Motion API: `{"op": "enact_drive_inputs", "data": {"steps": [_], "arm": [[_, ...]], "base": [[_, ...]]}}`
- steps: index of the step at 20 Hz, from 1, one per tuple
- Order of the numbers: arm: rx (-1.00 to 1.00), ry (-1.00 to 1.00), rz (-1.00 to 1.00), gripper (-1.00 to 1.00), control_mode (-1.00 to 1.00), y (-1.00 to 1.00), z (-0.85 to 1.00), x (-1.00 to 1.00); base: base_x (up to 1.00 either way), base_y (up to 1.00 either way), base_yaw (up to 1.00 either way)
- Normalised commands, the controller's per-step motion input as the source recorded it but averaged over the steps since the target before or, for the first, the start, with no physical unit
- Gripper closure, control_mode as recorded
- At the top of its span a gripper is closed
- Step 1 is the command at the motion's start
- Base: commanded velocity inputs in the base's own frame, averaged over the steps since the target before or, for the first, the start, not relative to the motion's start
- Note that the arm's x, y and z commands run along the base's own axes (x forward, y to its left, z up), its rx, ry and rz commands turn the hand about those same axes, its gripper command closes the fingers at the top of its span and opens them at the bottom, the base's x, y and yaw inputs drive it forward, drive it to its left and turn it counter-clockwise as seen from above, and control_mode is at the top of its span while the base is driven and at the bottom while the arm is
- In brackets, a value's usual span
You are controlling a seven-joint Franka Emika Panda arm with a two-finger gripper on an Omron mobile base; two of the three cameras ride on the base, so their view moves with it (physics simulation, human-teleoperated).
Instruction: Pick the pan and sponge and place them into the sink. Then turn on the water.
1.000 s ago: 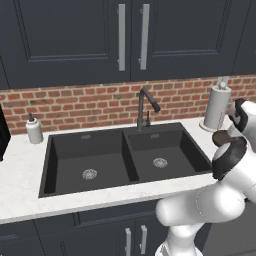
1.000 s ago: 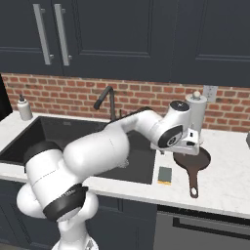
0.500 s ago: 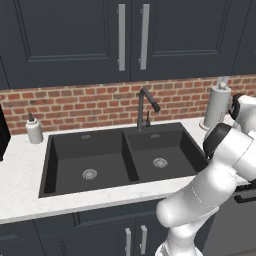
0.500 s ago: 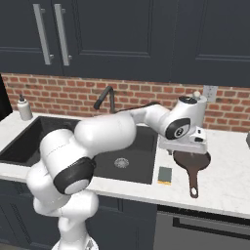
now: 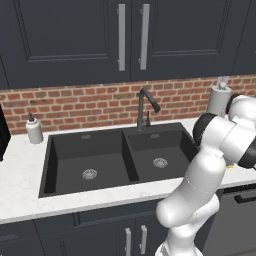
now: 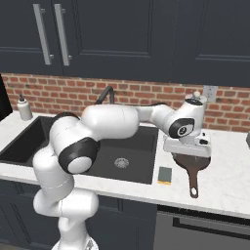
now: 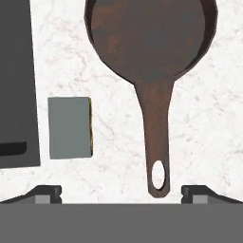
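The reddish-brown pan [image 7: 151,42] lies on the white counter right of the sink [image 6: 58,141], its long handle [image 7: 157,142] pointing toward the counter's front edge. The sponge [image 7: 70,127] lies flat, grey layer up, between the pan handle and the basin's edge; it is also on the counter by the sink's corner [image 6: 165,175]. My gripper [image 7: 122,193] hangs open above the pan [image 6: 191,166], its fingertips [image 7: 45,192] spread wide on both sides of the handle's end and holding nothing. The hand covers most of the pan's bowl in the right base view. No water runs from the faucet [image 5: 145,107].
A white soap dispenser [image 5: 34,131] stands at the sink's far left. A paper towel roll [image 5: 218,97] stands against the brick wall behind the pan. Both basins [image 5: 90,162] are bare, each with a silver drain. Dark cabinets hang above.
The hand has swung a little further right and lower over the pan. The pan and the sponge have not moved.
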Motion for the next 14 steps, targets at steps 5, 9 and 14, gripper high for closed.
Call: {"op": "enact_drive_inputs", "data": {"steps": [5, 9, 14], "arm": [[0.00, 0.06, 0.00, -1.00, -1.00, -0.02, -0.24, 0.01], [0.00, 0.07, 0.00, -1.00, -1.00, 0.00, -0.20, 0.03], [0.00, 0.03, 0.00, -1.00, -1.00, -0.02, -0.26, 0.04]], "base": [[0.00, 0.00, 0.00], [0.00, 0.00, 0.00], [0.00, 0.00, 0.00]]}}
